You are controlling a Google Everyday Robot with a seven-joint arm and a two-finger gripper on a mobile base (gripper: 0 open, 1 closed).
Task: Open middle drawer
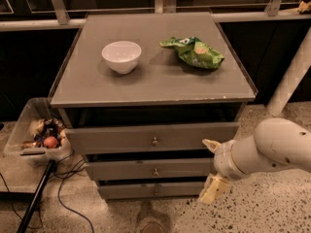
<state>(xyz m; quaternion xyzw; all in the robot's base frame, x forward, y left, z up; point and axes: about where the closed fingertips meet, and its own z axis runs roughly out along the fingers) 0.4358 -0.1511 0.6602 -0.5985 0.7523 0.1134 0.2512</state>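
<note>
Facing the camera, the middle drawer (126, 169) runs left-right; the pincer (212, 168), spread wide, hangs by its right end.

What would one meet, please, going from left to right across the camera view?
Bin → bowl → chip bag → pole. The gripper, open, hangs lower down at the middle drawer's right end, under the bag's right edge, so it is left out of the order.

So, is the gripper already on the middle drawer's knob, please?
No, the open gripper sits by the middle drawer's right end, away from its knob.
</note>
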